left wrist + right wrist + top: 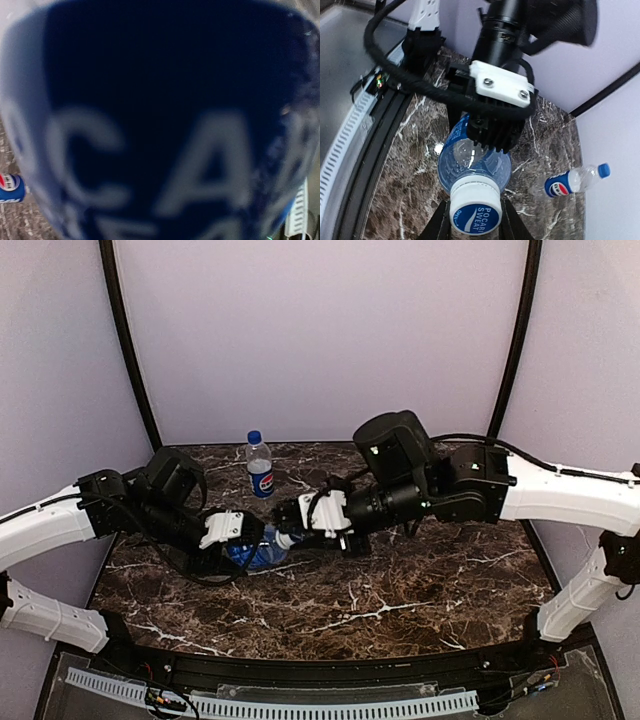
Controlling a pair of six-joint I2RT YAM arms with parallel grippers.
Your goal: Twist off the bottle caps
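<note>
My left gripper (243, 538) is shut on the body of a clear bottle with a blue band label (256, 556), holding it on its side above the table. That label (160, 120) fills the left wrist view and hides the fingers. My right gripper (476, 222) has a finger on each side of the bottle's white cap with a blue top (475, 209) and is shut on it; it also shows in the top view (287, 528). The Pepsi bottle (259, 467) stands upright behind them with its blue cap (254, 436) on. The unlabelled bottle is out of view.
The dark marble table (420, 580) has purple walls at the back and sides. A black rail with a white toothed strip (330, 705) runs along the near edge. The Pepsi bottle also shows in the right wrist view (572, 183) and the left wrist view (10, 187).
</note>
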